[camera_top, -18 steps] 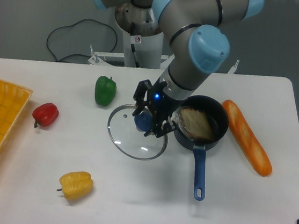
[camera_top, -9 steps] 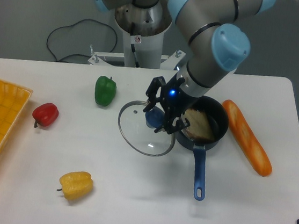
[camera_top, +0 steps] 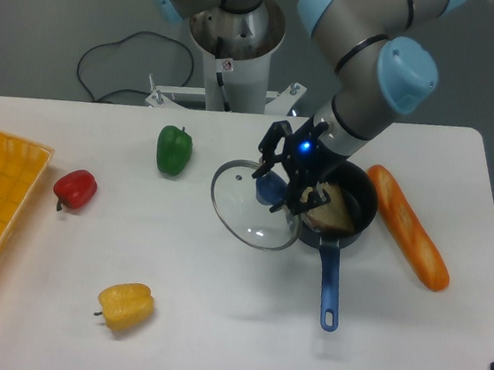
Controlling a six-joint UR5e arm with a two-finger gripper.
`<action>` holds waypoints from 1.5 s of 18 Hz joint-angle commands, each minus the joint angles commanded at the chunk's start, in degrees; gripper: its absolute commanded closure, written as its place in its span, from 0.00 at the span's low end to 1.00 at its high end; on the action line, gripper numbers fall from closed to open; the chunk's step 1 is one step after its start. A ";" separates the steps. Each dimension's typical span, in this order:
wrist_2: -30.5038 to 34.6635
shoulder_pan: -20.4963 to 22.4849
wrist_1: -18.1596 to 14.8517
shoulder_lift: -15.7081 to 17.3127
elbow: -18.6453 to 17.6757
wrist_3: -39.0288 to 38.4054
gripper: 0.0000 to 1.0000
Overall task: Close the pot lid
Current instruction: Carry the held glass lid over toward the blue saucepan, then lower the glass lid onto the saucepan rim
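Now the gripper (camera_top: 275, 186) is clamped on the blue knob of the lid (camera_top: 254, 206), which has been carried rightward over the last second and hangs tilted, its right edge overlapping the left rim of the pot (camera_top: 338, 209). Food fills part of the pot. By my judgement, centring and lowering remain.

A robotics lab: a grey and light-blue robot arm (camera_top: 371, 38) rises from a metal pedestal (camera_top: 235, 59) behind a plain white table (camera_top: 213, 324), a black cable (camera_top: 109, 67) loops over grey floor, and 3 plastic toy peppers (camera_top: 173, 149) lie about.
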 joint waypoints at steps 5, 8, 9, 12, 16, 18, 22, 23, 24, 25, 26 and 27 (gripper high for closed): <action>0.26 3.33 -1.06 -0.09 -2.19 3.60 0.59; 0.18 5.10 -1.23 -0.09 -3.08 6.07 0.59; 0.26 5.36 -1.14 -0.09 -3.08 6.07 0.59; 0.26 6.33 -1.14 -0.18 -3.16 6.16 0.59; 0.26 7.12 -1.14 -0.53 -3.43 7.38 0.59; 0.26 7.47 -1.23 -0.62 -3.60 9.05 0.59; 0.44 8.35 -1.06 -0.97 -4.39 9.58 0.59; 0.44 8.53 -1.06 -1.40 -4.48 10.54 0.59; 0.44 8.70 -1.06 -1.84 -4.48 11.69 0.59; 0.44 9.14 -1.14 -2.19 -4.48 12.39 0.59; 0.53 9.49 -1.14 -2.20 -4.48 12.66 0.59; 0.53 9.50 -1.14 -2.28 -4.57 12.66 0.59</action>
